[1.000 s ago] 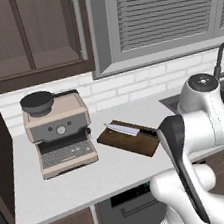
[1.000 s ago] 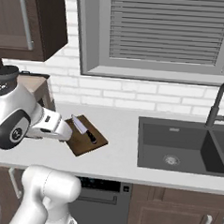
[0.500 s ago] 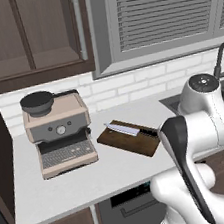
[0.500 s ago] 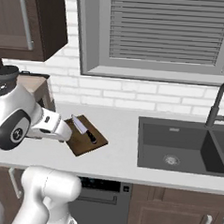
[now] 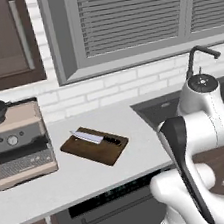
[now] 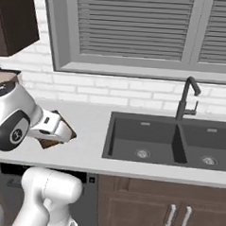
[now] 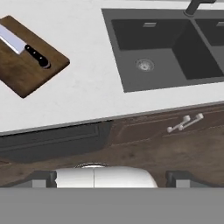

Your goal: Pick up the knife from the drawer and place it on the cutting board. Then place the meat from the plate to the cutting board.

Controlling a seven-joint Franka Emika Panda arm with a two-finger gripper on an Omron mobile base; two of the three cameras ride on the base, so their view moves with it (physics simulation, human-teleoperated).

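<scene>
My pincer (image 7: 112, 177) stands wide open and empty, its two dark tips at the bottom of the hand view, looking down past the cabinet fronts at the worktop (image 7: 87, 87). Off to one side, the knife (image 5: 96, 137) lies flat on the cutting board (image 5: 94, 146), blade toward the coffee machine (image 5: 18, 142); the sink (image 6: 172, 140) is on the other side. I judge the knife step finished and the meat step in hand. Next I must bring the plate and the meat into view, then descend with jaws open.
</scene>
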